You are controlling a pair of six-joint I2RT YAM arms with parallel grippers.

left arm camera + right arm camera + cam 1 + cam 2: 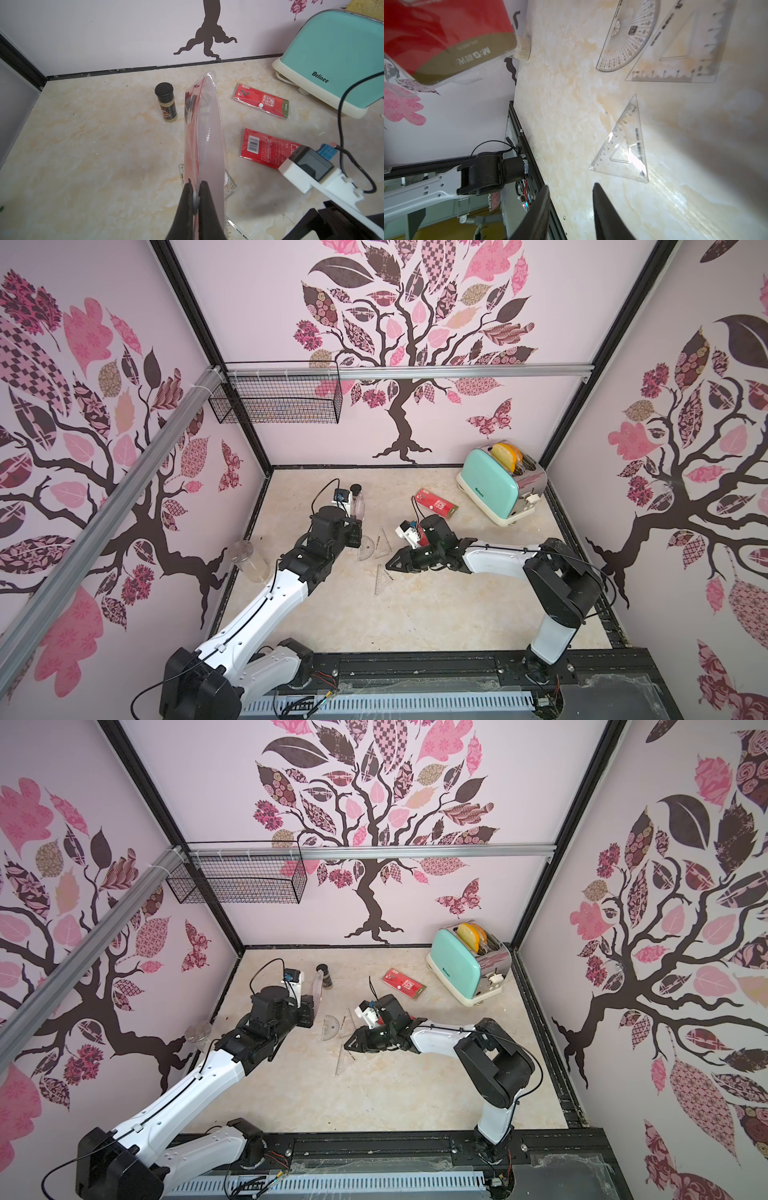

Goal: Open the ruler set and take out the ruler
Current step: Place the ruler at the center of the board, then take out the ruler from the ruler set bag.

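Between tree-papered walls (291, 448), a protractor (365, 549) lies on marbled tabletop (415, 614).

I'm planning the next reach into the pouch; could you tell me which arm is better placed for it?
Right. The right gripper is open and empty near the pouch; the left gripper is shut on it, holding it up.

Clear ruler set pouch (204, 133), red card inside, held upright and edge-on, one end pinched in my left pincer (196, 186). Small set square (625, 153) lies flat on the counter (560, 104) just ahead of my right pincer (571, 187). Protractor (629, 35) and large set square (681, 54) lie flat farther ahead, edge to edge.
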